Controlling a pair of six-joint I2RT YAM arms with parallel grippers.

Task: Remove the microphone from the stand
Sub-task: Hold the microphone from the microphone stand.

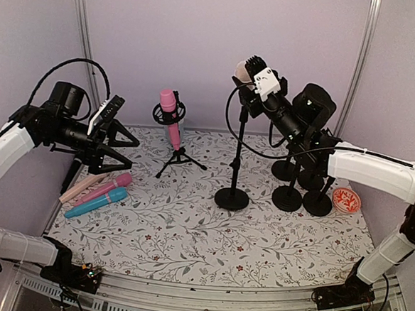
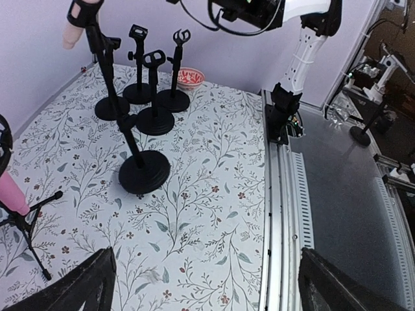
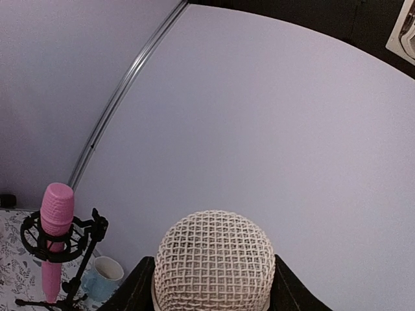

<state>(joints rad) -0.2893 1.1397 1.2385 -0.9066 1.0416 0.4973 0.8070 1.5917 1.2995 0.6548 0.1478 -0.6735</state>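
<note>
- Left claw [image 2: 205,254]: fingers wide apart, raised, well left of the stand [image 1: 238,150].
- Stand: upright on the bench [image 1: 187,246].
- Mic [image 3: 211,249]: at the top of the stand, in its clip.
- Right claw [image 3: 211,285]: clamped on the mic, one finger each side of the mesh head.
- Pink mic [image 1: 169,114]: on a tripod [image 1: 181,157], behind and left of the stand.

A pink microphone [image 1: 169,109] sits on a small tripod [image 1: 181,159] at the back. Four loose microphones [image 1: 104,191] lie together at left; empty black stands [image 1: 287,197] cluster at right beside a red bowl [image 1: 346,199].
</note>
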